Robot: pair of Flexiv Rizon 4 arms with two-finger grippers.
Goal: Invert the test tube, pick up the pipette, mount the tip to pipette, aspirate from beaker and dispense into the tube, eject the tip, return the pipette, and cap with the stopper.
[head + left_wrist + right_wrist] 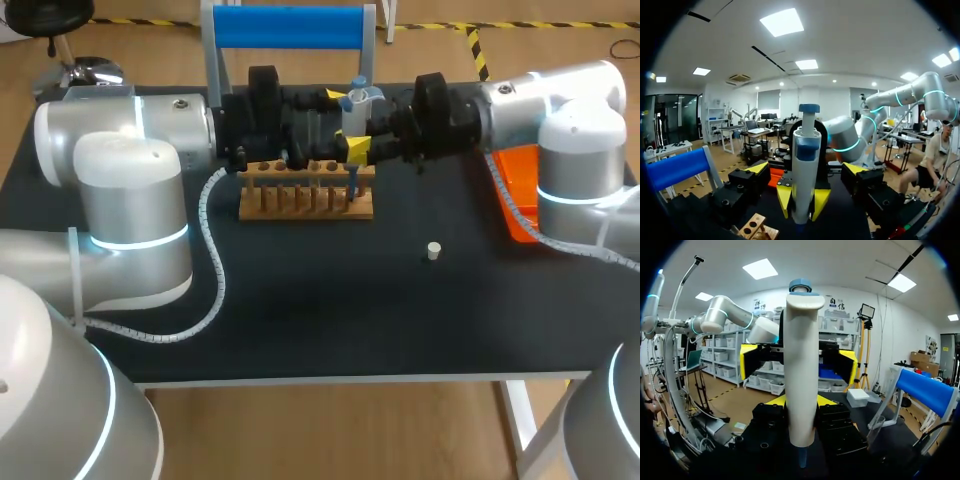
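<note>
1. My left gripper (804, 200) is open around the pipette (805, 165). In the left wrist view its yellow fingers (785, 197) stand clear of the white body on both sides.
2. The pipette stands upright between my two arms, above the far side of the table (300, 310). Its blue plunger cap is on top.
3. My right gripper (801, 401) comes in from the opposite side with the pipette directly ahead of it. It is gripping the pipette.
4. Just under the pipette sits the wooden rack (305, 195). The pipette's blue lower end hangs at the rack's right end, but I cannot make out whether it enters a hole.
5. The stopper (433, 250) lies alone on the dark tabletop. It is nearer to me than the rack, off to its right, and well apart from both grippers.
6. An orange tray (520, 185) rests at the table's right side, partly hidden under my right arm.
</note>
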